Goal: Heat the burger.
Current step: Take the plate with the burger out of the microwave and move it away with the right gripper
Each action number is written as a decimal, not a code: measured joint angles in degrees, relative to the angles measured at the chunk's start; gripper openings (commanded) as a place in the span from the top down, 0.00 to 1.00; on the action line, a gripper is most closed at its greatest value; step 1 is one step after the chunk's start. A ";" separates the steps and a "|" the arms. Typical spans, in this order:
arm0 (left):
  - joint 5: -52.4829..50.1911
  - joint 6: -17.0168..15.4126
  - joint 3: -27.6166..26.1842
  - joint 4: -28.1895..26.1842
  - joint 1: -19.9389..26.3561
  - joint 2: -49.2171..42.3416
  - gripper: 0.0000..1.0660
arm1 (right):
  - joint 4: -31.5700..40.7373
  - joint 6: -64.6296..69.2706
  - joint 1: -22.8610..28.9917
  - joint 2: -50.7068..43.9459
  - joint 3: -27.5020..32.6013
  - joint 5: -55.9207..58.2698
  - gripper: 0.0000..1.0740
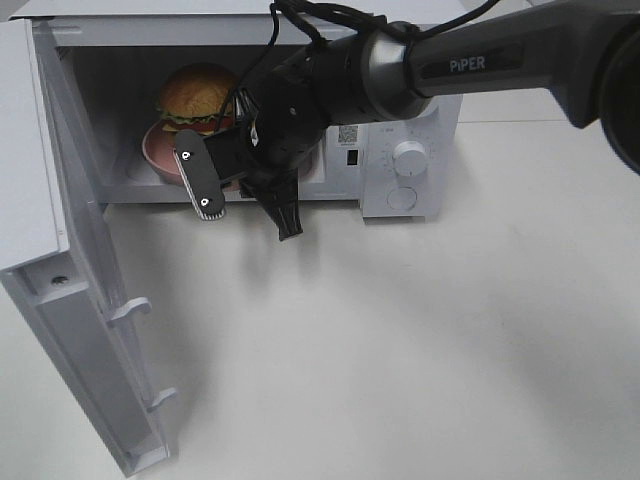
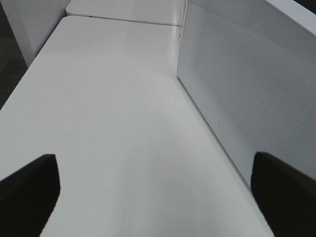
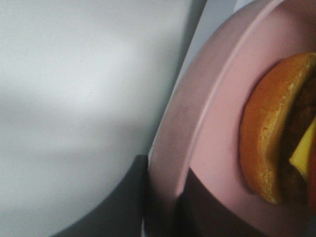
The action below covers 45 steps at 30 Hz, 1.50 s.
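The burger (image 1: 198,95) sits on a pink plate (image 1: 158,150) inside the open microwave (image 1: 430,125). My right gripper (image 1: 190,165) reaches into the oven's opening at the plate's near rim. In the right wrist view the plate's rim (image 3: 217,123) runs down between two dark fingers, so the gripper (image 3: 163,207) looks shut on the rim, with the burger's bun (image 3: 266,138) just beyond. My left gripper (image 2: 155,197) is open and empty over the white table, out of the high view.
The microwave door (image 1: 90,330) stands swung out toward the front left; a perforated panel (image 2: 237,89) is beside my left gripper. Two white knobs (image 1: 408,158) are on the oven's right panel. The white table (image 1: 400,350) spreads in front.
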 measured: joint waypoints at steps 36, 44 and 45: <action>0.00 0.00 0.00 0.00 0.00 0.00 0.08 | -5.67 -1.26 0.11 -19.02 28.59 -15.93 1.00; 0.00 0.00 0.00 0.00 0.00 0.00 0.08 | -6.07 -1.60 0.34 -23.66 34.95 -16.79 1.00; 0.00 0.00 0.00 0.00 0.00 0.00 0.08 | -6.07 -1.60 0.34 -23.66 34.95 -16.79 1.00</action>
